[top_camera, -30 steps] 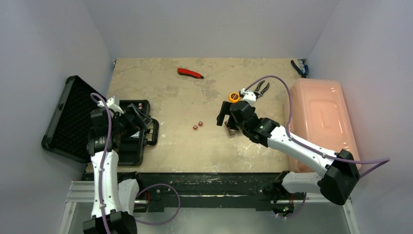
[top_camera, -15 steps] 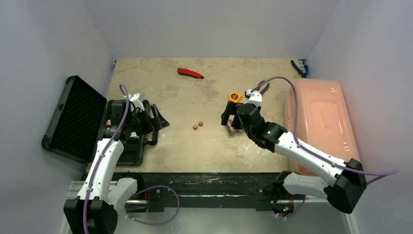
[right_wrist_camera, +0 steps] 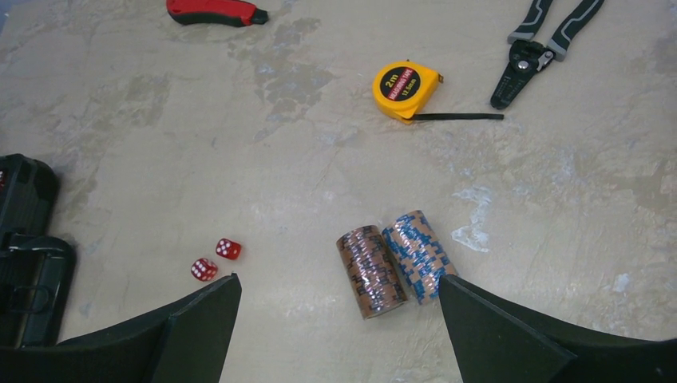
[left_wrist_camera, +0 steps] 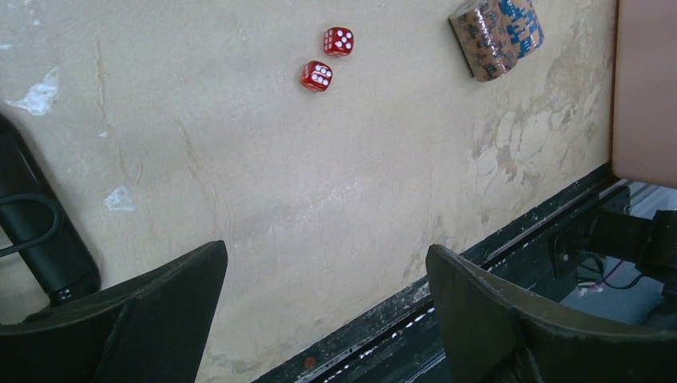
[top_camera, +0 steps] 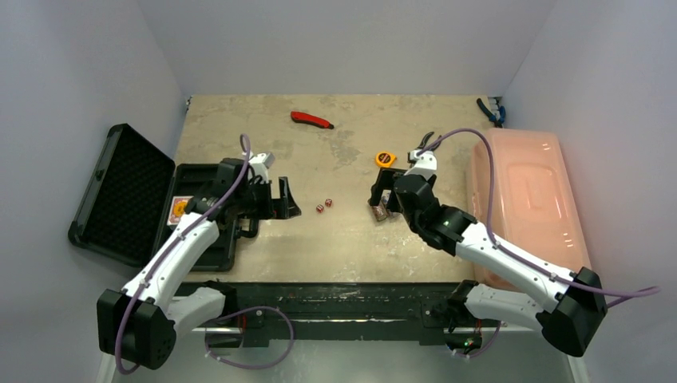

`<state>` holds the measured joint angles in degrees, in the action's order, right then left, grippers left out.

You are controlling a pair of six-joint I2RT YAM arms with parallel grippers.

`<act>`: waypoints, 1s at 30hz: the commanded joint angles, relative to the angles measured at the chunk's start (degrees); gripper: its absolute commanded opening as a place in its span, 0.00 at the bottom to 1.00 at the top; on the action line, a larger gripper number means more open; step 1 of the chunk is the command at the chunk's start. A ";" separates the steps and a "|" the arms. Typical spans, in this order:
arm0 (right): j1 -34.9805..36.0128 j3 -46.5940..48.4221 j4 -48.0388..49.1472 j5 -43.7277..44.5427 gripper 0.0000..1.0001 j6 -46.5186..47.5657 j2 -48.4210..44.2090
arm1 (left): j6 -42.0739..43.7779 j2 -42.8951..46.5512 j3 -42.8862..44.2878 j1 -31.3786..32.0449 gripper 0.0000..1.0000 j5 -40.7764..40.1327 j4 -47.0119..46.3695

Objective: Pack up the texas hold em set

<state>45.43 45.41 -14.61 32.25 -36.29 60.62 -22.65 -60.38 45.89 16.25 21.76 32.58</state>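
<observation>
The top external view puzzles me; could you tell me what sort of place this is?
Probably a lab robot test cell: plain white walls enclose a worn tabletop, and two robot arms sit on a metal rail at its near edge.

Bright, even light; sharp focus.

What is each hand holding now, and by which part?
Nothing. The left hand is open and empty, near the red dice; the right hand is open and empty, above the two chip rolls.
</observation>
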 commanded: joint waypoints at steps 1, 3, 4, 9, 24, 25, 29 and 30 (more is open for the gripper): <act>0.10 1.04 -0.15 3.82 0.99 0.51 1.28 | 3.44 -2.63 4.79 4.93 0.95 -3.28 -2.75; 0.14 1.12 -0.65 4.59 0.99 0.27 1.53 | 4.02 -4.40 6.14 7.70 0.94 -5.26 -2.40; 0.10 1.11 -0.78 4.92 0.99 0.18 1.40 | 4.19 -5.26 6.61 8.88 0.94 -6.11 -2.32; 0.10 1.84 -2.60 7.22 0.99 -0.08 -0.41 | 4.68 -9.84 7.64 13.15 0.92 -9.69 -2.90; 0.10 -2.37 -3.89 11.39 0.99 -4.06 -10.52 | 1.08 -21.03 9.87 25.06 0.86 -15.44 -7.11; 0.10 -2.53 -3.99 11.81 0.99 -4.46 -10.90 | 0.85 -21.65 10.08 25.82 0.86 -15.63 -7.49; 0.10 -3.04 -3.97 13.21 0.99 -5.10 -11.87 | 0.59 -24.62 11.77 29.16 0.85 -17.00 -7.88; 0.10 -3.04 -3.97 13.31 0.99 -5.06 -11.86 | 0.55 -25.39 12.28 29.83 0.84 -17.55 -7.88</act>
<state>45.43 42.78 -18.92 42.09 -39.83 49.82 -20.99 -83.70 54.39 43.48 6.66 27.59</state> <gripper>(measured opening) 0.987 0.852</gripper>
